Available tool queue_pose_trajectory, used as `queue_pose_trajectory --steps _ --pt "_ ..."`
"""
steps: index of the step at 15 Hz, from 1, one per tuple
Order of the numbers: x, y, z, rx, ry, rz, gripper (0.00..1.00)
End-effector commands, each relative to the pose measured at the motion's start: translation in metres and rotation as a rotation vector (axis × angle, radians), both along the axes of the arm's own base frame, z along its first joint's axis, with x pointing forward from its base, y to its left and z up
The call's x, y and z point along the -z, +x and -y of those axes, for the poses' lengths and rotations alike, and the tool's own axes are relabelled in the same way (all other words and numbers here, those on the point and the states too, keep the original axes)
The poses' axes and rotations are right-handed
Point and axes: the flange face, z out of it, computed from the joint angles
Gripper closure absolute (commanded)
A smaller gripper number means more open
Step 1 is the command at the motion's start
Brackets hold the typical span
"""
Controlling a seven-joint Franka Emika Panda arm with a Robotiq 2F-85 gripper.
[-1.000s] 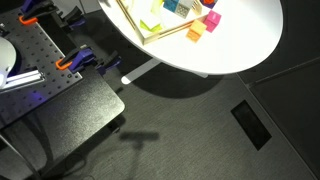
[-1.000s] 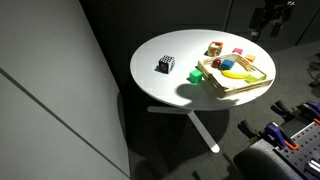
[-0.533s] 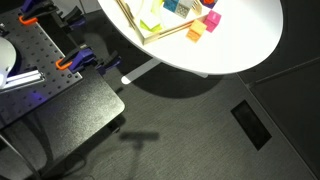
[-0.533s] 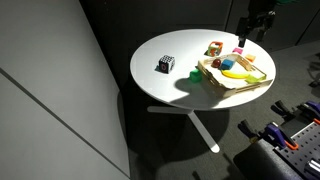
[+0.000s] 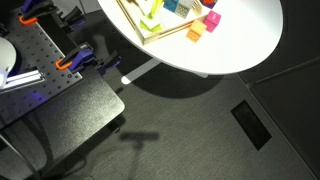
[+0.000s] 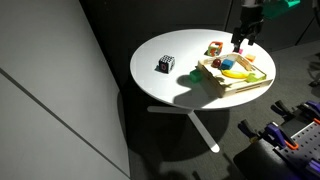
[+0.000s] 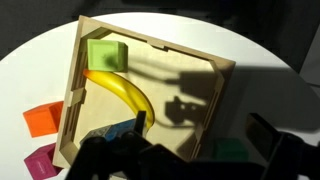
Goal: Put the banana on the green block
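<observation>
Standing on the round white table (image 6: 155,85), the shallow wooden tray (image 7: 185,70) is being overlooked by the black gripper (image 6: 242,42), its fingers being held apart and empty. The curved yellow toy banana (image 7: 120,92) is lying in the tray, ahead-left of the fingers in the wrist view, long axis running diagonally, its far end just beside the small lime-green block (image 7: 105,54) in the corner.
</observation>
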Motion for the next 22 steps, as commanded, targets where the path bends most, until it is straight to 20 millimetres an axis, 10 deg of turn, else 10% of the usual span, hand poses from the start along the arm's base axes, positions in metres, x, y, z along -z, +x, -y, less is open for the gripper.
queue_pose_trajectory --steps 1,22 --pt "0.011 0.019 0.018 -0.074 -0.062 0.020 0.00" --pt "0.035 0.030 0.036 -0.076 -0.047 -0.010 0.00"
